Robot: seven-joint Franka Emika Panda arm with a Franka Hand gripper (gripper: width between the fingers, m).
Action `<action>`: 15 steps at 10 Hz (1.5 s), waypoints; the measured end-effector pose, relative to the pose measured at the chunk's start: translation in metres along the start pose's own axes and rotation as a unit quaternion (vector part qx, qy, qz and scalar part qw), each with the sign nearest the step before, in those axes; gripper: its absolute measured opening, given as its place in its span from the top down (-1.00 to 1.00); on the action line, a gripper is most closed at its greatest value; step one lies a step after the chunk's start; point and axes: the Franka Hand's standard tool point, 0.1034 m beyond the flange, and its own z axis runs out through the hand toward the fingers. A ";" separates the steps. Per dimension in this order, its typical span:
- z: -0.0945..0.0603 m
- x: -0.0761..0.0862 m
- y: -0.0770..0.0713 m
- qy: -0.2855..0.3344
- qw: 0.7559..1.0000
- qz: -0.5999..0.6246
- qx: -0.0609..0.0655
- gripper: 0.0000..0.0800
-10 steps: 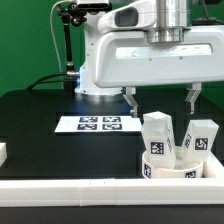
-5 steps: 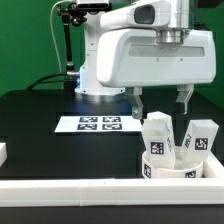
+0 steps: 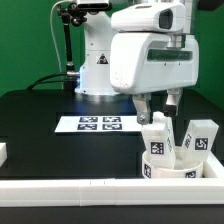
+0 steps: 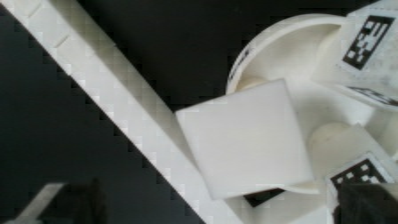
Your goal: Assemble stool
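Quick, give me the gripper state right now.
Gripper: open, holding nothing, fingers apart just above the upright stool leg that stands on the round seat.

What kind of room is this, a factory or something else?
Most likely a research lab test bench, not a factory. A single white robot arm stands at a black table edged by a white rail. Printed square tags sit on a marker board and on the stool legs, and a green backdrop hangs behind.
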 end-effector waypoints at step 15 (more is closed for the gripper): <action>0.021 -0.002 -0.011 -0.014 1.000 0.021 0.007 0.16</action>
